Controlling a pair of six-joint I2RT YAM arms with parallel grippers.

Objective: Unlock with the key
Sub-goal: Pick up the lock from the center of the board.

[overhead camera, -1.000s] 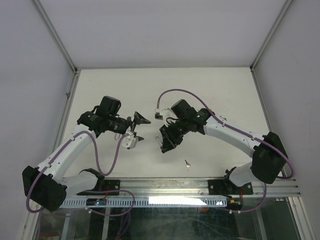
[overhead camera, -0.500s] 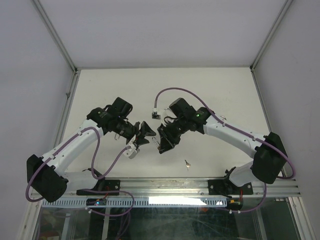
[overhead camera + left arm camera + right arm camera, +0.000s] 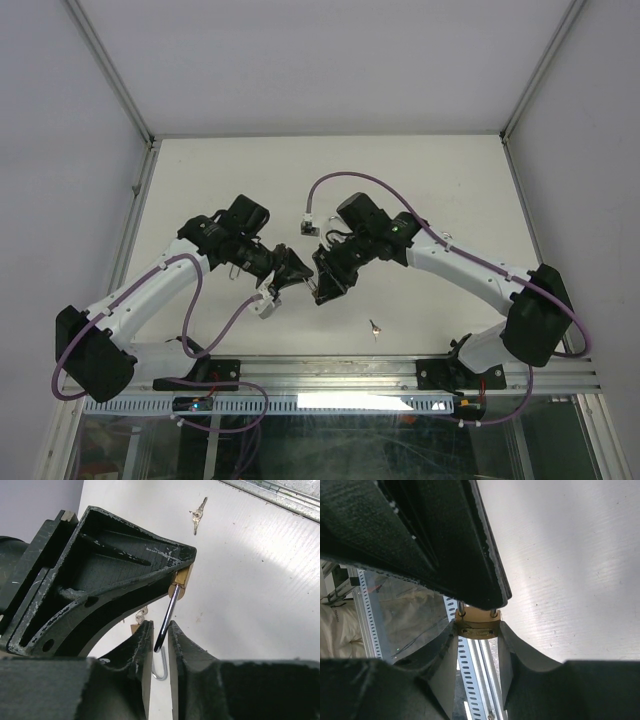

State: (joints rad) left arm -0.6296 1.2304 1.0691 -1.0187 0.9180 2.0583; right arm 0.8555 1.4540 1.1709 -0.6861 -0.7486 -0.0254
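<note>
A brass padlock [image 3: 476, 624] hangs above the table, and my right gripper [image 3: 477, 628] is shut on its body. In the left wrist view the body [image 3: 180, 581] peeks out under the right gripper's black finger [image 3: 115, 575]. Its steel shackle [image 3: 167, 617] runs down between the tips of my left gripper [image 3: 160, 631], which has closed in on it. One finger touches the shackle and only a sliver of gap shows on the other side. In the top view both grippers meet tip to tip [image 3: 305, 278] at the table's middle. A small key [image 3: 374, 326] lies loose on the table, also seen as the key [image 3: 197, 516] in the left wrist view.
On the table below the left fingertips lie a pale U-shaped metal loop [image 3: 161, 672] and a brass bit [image 3: 134, 628], mostly hidden. A metal rail [image 3: 400, 375] runs along the near table edge. Purple cables [image 3: 345, 185] arc over both arms.
My left arm swung right toward the right gripper, and its jaws went from wide open to closed around the padlock's shackle. The right arm with the padlock barely moved.
</note>
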